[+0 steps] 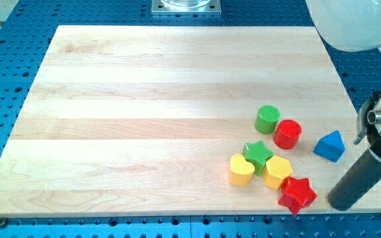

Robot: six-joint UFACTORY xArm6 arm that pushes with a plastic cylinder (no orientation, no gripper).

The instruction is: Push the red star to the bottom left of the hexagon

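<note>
So the red star sits way down near the board's bottom edge, toward the view's right, and it's touching the yellow hexagon, which is at about 10 o'clock from it. So right now the star is at roughly 4 o'clock off the hexagon, on its bottom right side rather than its bottom left. My tip is down on the board just beside the star, at about 3 o'clock from it, with a small gap between them as far as I can tell. No pincer on this rig at all, just the dark rod, so there's nothing to call released or clenched. Moving out from there: the green star is pressed against the hexagon at about 10 o'clock, and the yellow heart sits at 9 o'clock from the hexagon, touching the green star. Further up, the red cylinder is at 12 o'clock from the hexagon with the green cylinder right against it at 10 o'clock. The blue triangle sits apart, at 3 o'clock from the red cylinder. All 7 blocks are bunched on the wooden board.
</note>
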